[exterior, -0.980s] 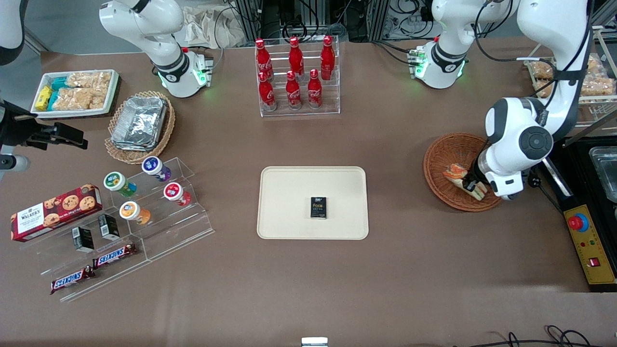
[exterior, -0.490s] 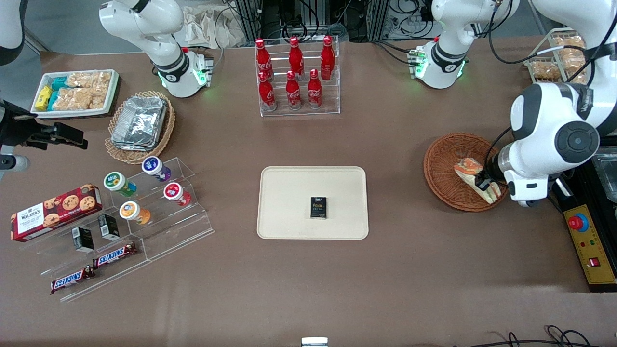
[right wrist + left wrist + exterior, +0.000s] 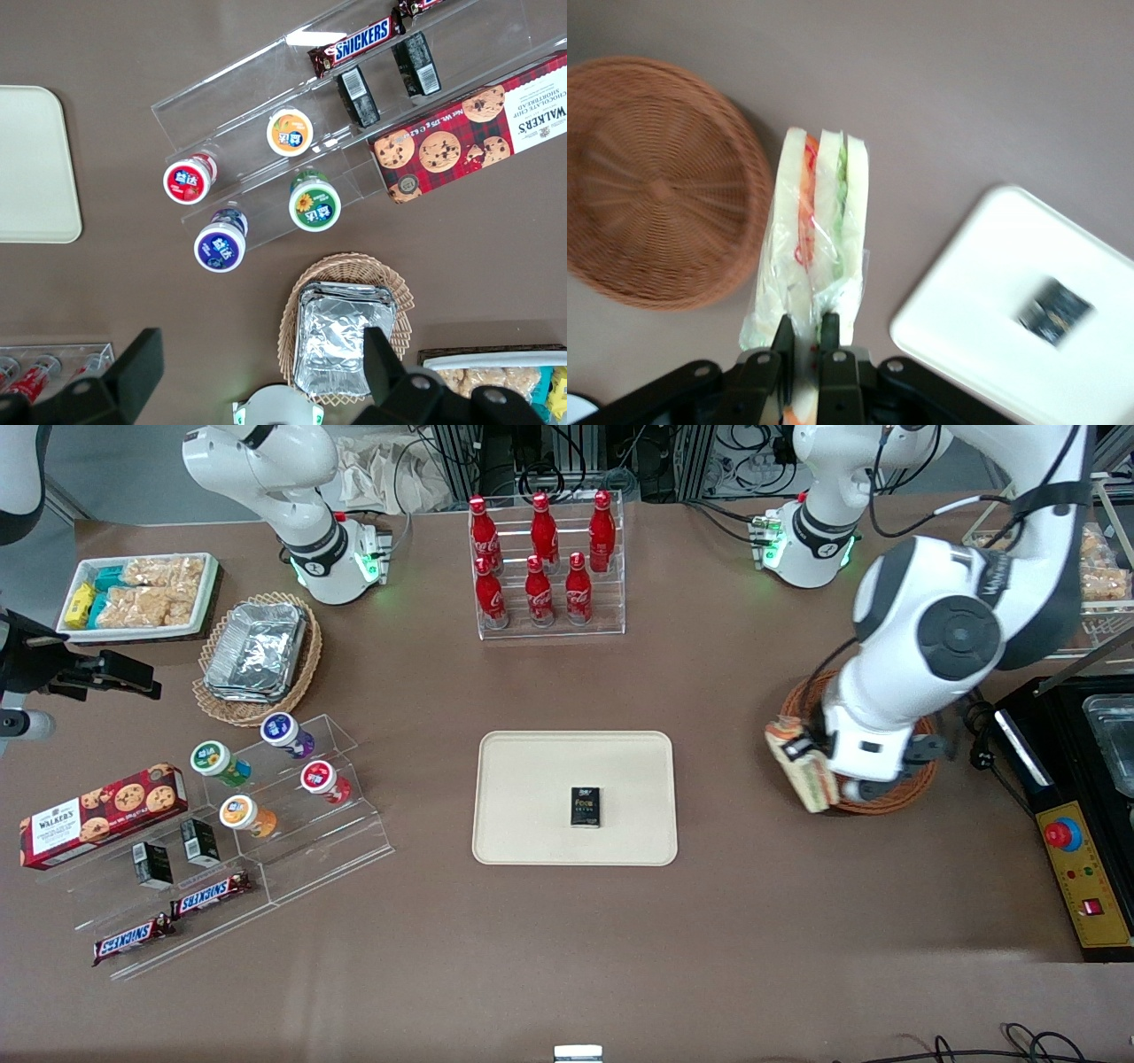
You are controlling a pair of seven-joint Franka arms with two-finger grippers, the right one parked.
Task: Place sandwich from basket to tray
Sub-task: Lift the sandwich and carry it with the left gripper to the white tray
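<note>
My left gripper [image 3: 808, 755] [image 3: 804, 329] is shut on the wrapped sandwich [image 3: 800, 769] [image 3: 818, 221], a white-bread wedge with orange and green filling. It holds the sandwich in the air over the rim of the reddish-brown wicker basket [image 3: 897, 795] [image 3: 656, 181], on the side toward the tray. The basket's bowl looks empty in the left wrist view. The cream-beige tray [image 3: 532, 797] [image 3: 983, 305] lies at the table's middle, toward the parked arm from the basket, with a small black box [image 3: 585, 807] [image 3: 1053, 310] on it.
A rack of red cola bottles [image 3: 542, 558] stands farther from the front camera than the tray. A yellow control box [image 3: 1085, 872] with a red button sits near the basket at the working arm's end. Snack shelves [image 3: 221, 815] and a tan foil basket [image 3: 257, 655] lie toward the parked arm's end.
The gripper has lifted the sandwich out of the basket and carried it toward the tray, from inside the bowl to above the basket's rim.
</note>
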